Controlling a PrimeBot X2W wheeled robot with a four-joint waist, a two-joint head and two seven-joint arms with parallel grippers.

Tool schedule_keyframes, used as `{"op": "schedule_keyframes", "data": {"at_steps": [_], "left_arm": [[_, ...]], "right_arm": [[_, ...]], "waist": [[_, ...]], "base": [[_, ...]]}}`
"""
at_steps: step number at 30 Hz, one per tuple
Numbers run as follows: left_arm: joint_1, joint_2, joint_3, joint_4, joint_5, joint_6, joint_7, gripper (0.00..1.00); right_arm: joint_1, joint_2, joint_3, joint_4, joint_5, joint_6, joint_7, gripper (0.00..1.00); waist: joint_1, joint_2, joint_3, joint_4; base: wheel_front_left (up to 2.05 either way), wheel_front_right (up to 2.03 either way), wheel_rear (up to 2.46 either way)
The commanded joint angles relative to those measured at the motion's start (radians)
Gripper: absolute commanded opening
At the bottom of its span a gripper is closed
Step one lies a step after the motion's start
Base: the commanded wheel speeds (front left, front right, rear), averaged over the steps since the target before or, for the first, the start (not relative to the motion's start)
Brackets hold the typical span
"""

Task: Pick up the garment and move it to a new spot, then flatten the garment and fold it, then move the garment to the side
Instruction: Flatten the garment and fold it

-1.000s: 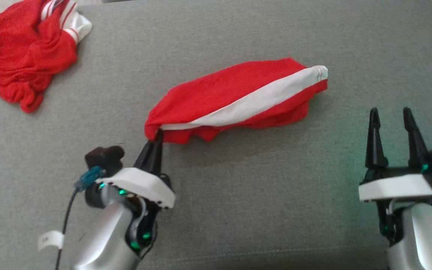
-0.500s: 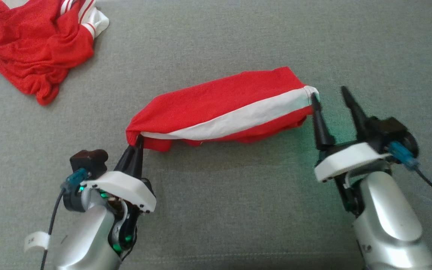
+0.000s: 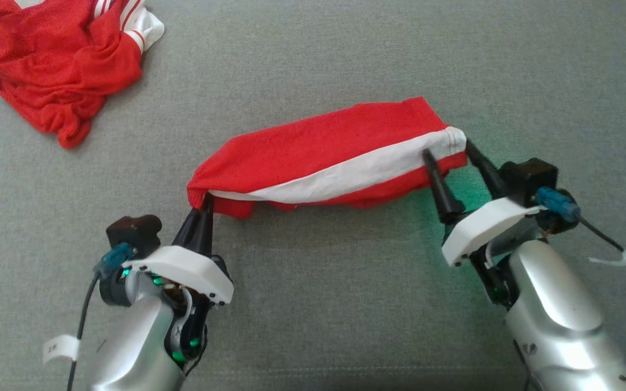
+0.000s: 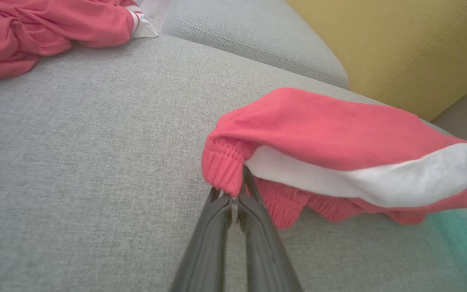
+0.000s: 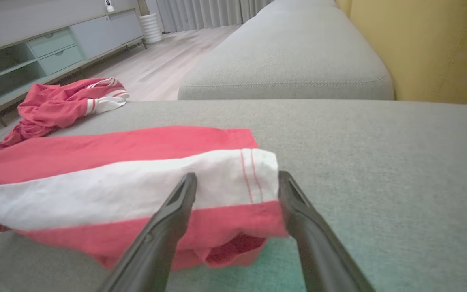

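Red, soft, floppy garment (image 3: pixel 318 152): left tool (image 3: pixel 204 202) pinches one end; right tool (image 3: pixel 448 151) gapes around the other end, not gripping yet.

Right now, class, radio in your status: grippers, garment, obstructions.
Left gripper shut on garment, elastic end. Right gripper open, straddling its white-striped end. Second red garment heaped far left, clear of work.

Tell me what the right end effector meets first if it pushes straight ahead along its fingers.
The white-striped hem of the red fabric garment; the open right end effector straddles it, so contact looks almost immediate.
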Motion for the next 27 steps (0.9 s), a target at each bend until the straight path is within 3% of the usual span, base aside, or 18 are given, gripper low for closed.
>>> {"op": "schedule_keyframes", "data": {"at_steps": [1, 6, 14, 15, 17, 22, 23, 27], "left_arm": [[-0.022, 0.009, 0.036, -0.026, 0.013, -0.004, -0.012, 0.0], [-0.017, 0.0, 0.043, -0.022, 0.02, -0.009, -0.012, 0.0], [-0.013, -0.012, 0.053, -0.017, 0.03, -0.018, -0.012, 0.0], [-0.014, -0.013, 0.053, -0.017, 0.031, -0.02, -0.012, 0.0], [-0.015, -0.016, 0.055, -0.015, 0.034, -0.022, -0.012, 0.0], [-0.018, -0.02, 0.063, -0.014, 0.039, -0.028, -0.012, 0.0], [-0.018, -0.02, 0.065, -0.014, 0.041, -0.03, -0.012, 0.0], [-0.021, -0.016, 0.071, -0.02, 0.048, -0.039, -0.012, 0.0]], "right_arm": [[-0.037, -0.004, 0.037, -0.019, 0.021, 0.008, 0.005, 1.0], [-0.065, -0.045, 0.128, -0.003, 0.101, 0.008, 0.01, 1.0], [-0.115, -0.073, 0.17, 0.043, 0.163, 0.008, -0.007, 1.0], [-0.122, -0.075, 0.176, 0.051, 0.169, 0.008, -0.007, 0.9], [-0.133, -0.078, 0.19, 0.067, 0.183, 0.008, -0.003, 0.52], [-0.156, -0.087, 0.216, 0.1, 0.214, 0.008, 0.006, 0.07], [-0.161, -0.089, 0.216, 0.104, 0.215, 0.008, -0.002, 0.0], [-0.175, -0.092, 0.216, 0.112, 0.223, 0.008, -0.043, 0.0]], "waist": [[0.0, 0.0, 0.0, 0.0], [0.0, 0.0, 0.001, 0.002], [0.0, 0.0, 0.002, 0.004], [0.0, 0.0, 0.003, 0.005], [0.0, 0.0, 0.004, 0.007], [0.0, 0.0, 0.005, 0.009], [0.0, 0.0, 0.006, 0.009], [0.0, 0.0, 0.002, 0.006]], "base": [[0.0, 0.0, 0.0], [0.0, 0.0, 0.0], [0.0, 0.0, 0.0], [0.0, 0.0, 0.0], [0.0, 0.0, 0.0], [0.0, 0.0, 0.0], [0.0, 0.0, 0.0], [0.0, 0.0, 0.0]]}}
